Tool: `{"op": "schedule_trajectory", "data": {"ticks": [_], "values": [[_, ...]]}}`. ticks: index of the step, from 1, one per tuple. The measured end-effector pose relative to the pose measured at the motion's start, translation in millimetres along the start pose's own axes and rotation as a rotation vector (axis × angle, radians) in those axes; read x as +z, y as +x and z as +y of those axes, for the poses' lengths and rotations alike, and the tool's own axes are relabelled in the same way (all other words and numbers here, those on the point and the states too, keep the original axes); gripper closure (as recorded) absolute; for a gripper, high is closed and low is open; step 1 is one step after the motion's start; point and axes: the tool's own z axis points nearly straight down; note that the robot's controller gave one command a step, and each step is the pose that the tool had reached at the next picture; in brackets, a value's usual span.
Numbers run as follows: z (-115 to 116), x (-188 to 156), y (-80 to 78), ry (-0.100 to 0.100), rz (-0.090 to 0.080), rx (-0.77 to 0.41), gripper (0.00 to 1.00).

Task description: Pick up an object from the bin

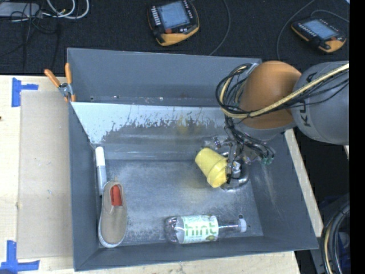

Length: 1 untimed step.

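The gripper (234, 171) is low in the bin (171, 76), behind the cap end of the bottle (199, 228), which lies along the front wall. A yellow cup (210, 165), stiff-looking, with tapering sides, lies behind the middle of the bottle and touches the gripper's side. Whether the gripper is spread or closed on the cup I cannot tell, because the wrist hides it. The cup seems to rest on the floor, so I judge the approach is done, and a sure grasp and the lift are left. Left of the bottle lie a grey shoe (113, 214) and, farther back, a white marker (100, 167).
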Motion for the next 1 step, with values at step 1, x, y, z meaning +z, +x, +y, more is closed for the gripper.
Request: {"op": "schedule_trajectory", "data": {"ticks": [1], "values": [[14.5,3.0,-13.3,-0.001,-0.001,-0.416,0.0]]}}
